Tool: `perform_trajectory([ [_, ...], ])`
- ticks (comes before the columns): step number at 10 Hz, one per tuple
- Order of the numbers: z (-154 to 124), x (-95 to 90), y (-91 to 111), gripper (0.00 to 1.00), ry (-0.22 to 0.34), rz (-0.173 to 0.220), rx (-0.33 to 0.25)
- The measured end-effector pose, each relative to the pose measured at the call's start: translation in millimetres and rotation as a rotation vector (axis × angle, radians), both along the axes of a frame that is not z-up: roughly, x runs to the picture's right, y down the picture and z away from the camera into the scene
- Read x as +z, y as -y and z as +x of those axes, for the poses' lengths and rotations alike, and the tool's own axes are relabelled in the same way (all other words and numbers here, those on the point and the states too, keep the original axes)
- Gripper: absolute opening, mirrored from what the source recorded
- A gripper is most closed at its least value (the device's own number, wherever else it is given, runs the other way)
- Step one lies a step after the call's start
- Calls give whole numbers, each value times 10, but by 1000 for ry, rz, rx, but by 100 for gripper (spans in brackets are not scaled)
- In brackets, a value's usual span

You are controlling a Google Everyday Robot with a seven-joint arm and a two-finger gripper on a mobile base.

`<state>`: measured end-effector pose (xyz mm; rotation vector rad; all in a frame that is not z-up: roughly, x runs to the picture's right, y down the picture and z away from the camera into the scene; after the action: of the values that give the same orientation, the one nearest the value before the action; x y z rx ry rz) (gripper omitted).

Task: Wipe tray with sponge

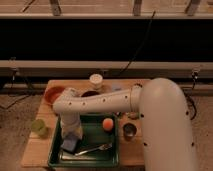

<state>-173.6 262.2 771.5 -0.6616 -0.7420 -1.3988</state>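
You are looking at a big white arm [105, 102] reaching from the right across the wooden worktop [37, 147], bending down into the left side of the green tray [112, 159]. The tray is sitting at the front of the worktop, and it is not bare: an orange ball [107, 123] is resting near its back right corner and a fork [95, 149] is lying toward its front.

The end effector [71, 135] is pointing down at the tray's left half, with the blue-grey sponge [70, 144] right under it, on the tray floor. You cannot tell whether it is clamping the sponge or only pressing on it.

A rightward sweep is likely to knock the ball rolling or push the fork against the rim. A loose hold may leave the sponge behind.
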Motion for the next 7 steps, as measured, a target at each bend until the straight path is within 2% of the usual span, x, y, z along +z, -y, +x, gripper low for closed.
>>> perform_trajectory([
  [2,256,-27,-64,0,-17,-13,-14],
  [4,650,-34,-72,0,-61,-18,-10],
  [7,1017,42,79,0,-134,-7,28],
])
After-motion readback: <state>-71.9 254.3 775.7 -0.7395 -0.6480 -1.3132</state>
